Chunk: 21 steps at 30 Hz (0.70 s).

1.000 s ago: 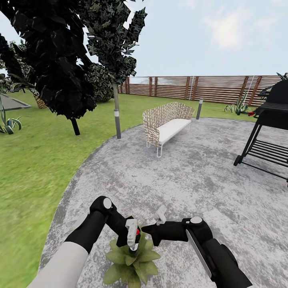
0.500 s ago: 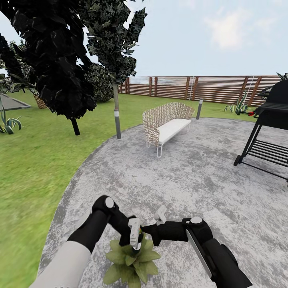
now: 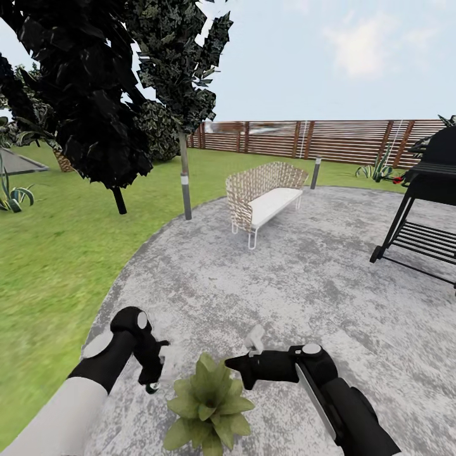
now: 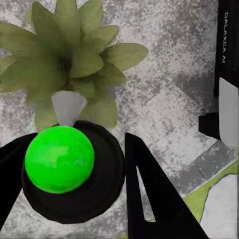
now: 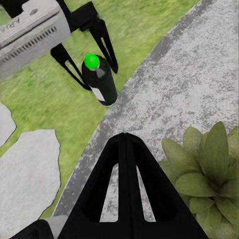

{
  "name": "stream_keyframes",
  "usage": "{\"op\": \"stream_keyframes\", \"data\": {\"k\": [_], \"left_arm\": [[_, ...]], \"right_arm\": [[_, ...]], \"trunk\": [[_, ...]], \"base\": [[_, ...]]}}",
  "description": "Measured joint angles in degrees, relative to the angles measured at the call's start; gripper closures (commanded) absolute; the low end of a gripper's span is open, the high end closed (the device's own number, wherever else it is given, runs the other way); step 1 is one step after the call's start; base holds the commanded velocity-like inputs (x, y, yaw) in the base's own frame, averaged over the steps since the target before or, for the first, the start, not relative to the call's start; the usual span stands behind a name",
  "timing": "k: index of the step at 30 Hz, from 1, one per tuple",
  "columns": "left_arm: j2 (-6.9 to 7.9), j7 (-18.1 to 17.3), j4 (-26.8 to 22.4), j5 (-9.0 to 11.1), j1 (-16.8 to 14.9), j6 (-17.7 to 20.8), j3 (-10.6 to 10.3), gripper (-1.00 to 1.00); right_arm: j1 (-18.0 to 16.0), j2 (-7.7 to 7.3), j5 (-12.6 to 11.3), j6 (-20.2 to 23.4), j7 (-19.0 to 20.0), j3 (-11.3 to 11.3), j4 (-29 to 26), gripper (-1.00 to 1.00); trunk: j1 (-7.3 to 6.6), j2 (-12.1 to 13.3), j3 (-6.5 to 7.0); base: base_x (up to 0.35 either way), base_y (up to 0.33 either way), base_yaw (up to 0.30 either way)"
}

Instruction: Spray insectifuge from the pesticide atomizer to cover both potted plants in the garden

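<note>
The grey paving [image 3: 304, 278] and lawn [image 3: 57, 253] sit unmoved, so the camera held; the left gripper [image 3: 152, 375], jaws pinching the dark atomizer [image 5: 99, 79], has swung off from over the potted plant [image 3: 209, 405] to its lawn side, suggesting that pass of spraying is done; the right gripper [image 3: 237, 366] stays put; whether its jaws are spread, I cannot tell

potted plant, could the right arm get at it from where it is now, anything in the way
Probably yes. The right gripper hovers just above and beside the potted plant, with bare paving around it. The left gripper, shut on the atomizer, sits off to the plant's other side.
</note>
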Motion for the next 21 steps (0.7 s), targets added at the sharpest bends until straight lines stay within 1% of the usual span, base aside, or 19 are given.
{"op": "stream_keyframes", "data": {"k": [1, 2, 4, 5, 6, 7, 8, 10, 11, 12, 13, 14, 15, 16, 17, 18, 19, 20, 21], "left_arm": [[0.19, 0.11, -0.01, 1.0, 0.0, 0.22, 2.08, 1.0], [0.19, 0.18, -0.02, 2.13, 0.0, 0.49, 4.38, 1.0], [-0.01, 0.39, -0.03, 6.27, 0.01, 1.6, 12.45, 1.0], [-0.12, 0.42, -0.04, 8.33, 0.01, 2.21, 16.44, 1.0], [-0.24, 0.44, -0.06, 11.18, 0.02, 3.41, 22.08, 1.0], [-0.34, 0.47, -0.09, 12.62, 0.06, 4.63, 25.64, 1.0], [-0.39, 0.52, -0.1, 13.52, 0.06, 5.99, 28.13, 1.0], [-0.41, 0.67, -0.12, 14.52, 0.05, 9.91, 31.26, 1.0], [-0.41, 1.05, -0.13, 14.88, 0.06, 13.29, 32.79, 1.0], [-0.41, 1.7, -0.13, 15.02, 0.04, 15.29, 33.72, 1.0], [-0.4, 3.52, -0.14, 15.12, 0.07, 17.38, 35.08, 1.0], [-0.44, 6.37, -0.12, 15.2, 0.05, 18.59, 36.52, 1.0], [-0.48, 8.58, -0.1, 15.23, 0.07, 19.05, 37.41, 1.0], [-0.49, 10.65, -0.08, 15.23, 0.07, 19.36, 38.17, 1.0], [-0.5, 13.18, -0.03, 15.23, 0.1, 19.65, 39.12, 1.0], [-0.5, 15.4, 0.01, 15.18, 0.11, 19.84, 40.03, 1.0], [-0.51, 16.9, 0.01, 15.16, 0.11, 20.14, 40.71, 1.0], [-0.5, 19.13, 0.01, 15.06, 0.11, 21.75, 41.83, 1.0], [-0.47, 20.7, 0.0, 15.01, 0.12, 23.88, 42.52, 1.0]], "right_arm": [[0.03, -0.04, -0.02, 0.0, -0.03, -0.09, 0.03, 1.0], [0.06, -0.13, -0.09, 0.0, -0.03, -0.15, 0.05, -1.0], [0.17, -0.48, -0.23, -0.02, -0.04, -0.55, 0.22, -1.0], [0.22, -1.14, -0.24, -0.04, -0.04, -1.08, 0.38, -1.0], [0.31, -2.83, -0.18, -0.1, -0.11, -2.83, 0.67, -1.0], [0.34, -4.52, -0.21, -0.11, -0.12, -4.99, 1.21, -1.0], [0.39, -6.05, -0.24, -0.12, -0.11, -7.24, 1.94, -1.0], [0.47, -8.62, -0.25, -0.12, -0.14, -12.43, 4.14, -1.0], [0.55, -9.77, -0.15, -0.25, -0.38, -16.77, 6.66, -1.0], [0.59, -10.27, -0.2, -0.37, -0.47, -20.53, 9.08, -1.0], [0.69, -10.67, -0.04, -0.73, -0.54, -26.52, 13.27, -1.0], [0.78, -10.88, 0.03, -1.16, -0.55, -33.38, 17.36, -1.0], [0.85, -10.94, 0.02, -1.73, -0.54, -37.95, 19.63, -1.0], [0.96, -10.98, 0.34, -2.91, -0.58, -41.27, 21.24, -1.0], [1.0, -11.03, 1.52, -5.82, -0.64, -44.57, 22.65, -1.0], [1.03, -11.06, 2.8, -9.43, -0.69, -46.76, 23.39, -1.0], [1.03, -11.06, 3.33, -11.59, -0.7, -47.78, 23.68, -1.0], [1.04, -11.07, 3.83, -14.07, -0.75, -49.05, 23.92, -1.0], [1.05, -11.08, 4.03, -15.31, -0.77, -50.07, 24.02, -1.0]], "trunk": [[0.0, 0.0, 0.0], [0.0, 0.0, 0.0], [0.0, 0.0, 0.0], [0.0, 0.0, 0.0], [0.0, 0.0, 0.0], [0.0, 0.0, 0.0], [0.0, 0.0, 0.0], [0.0, 0.0, 0.0], [0.0, 0.0, 0.0], [0.0, 0.0, 0.0], [0.0, 0.0, -0.01], [0.0, 0.0, -0.01], [0.0, 0.0, 0.0], [0.0, 0.0, 0.0], [0.0, 0.0, 0.0], [0.0, 0.0, 0.0], [0.0, 0.0, 0.0], [0.0, 0.0, 0.0], [0.0, 0.0, 0.0]], "base": [[0.0, 0.0, 0.0], [0.0, 0.0, 0.0], [0.0, 0.0, 0.0], [0.0, 0.0, 0.0], [0.0, 0.0, 0.0], [0.0, 0.0, 0.0], [0.0, 0.0, 0.0], [0.0, 0.0, 0.0], [0.0, 0.0, 0.0], [0.0, 0.0, 0.0], [0.0, 0.0, 0.0], [0.0, 0.0, 0.0], [0.0, 0.0, 0.0], [0.0, 0.0, 0.0], [0.0, 0.0, 0.0], [0.0, 0.0, 0.0], [0.0, 0.0, 0.0], [0.0, 0.0, 0.0], [0.0, 0.0, 0.0]]}}
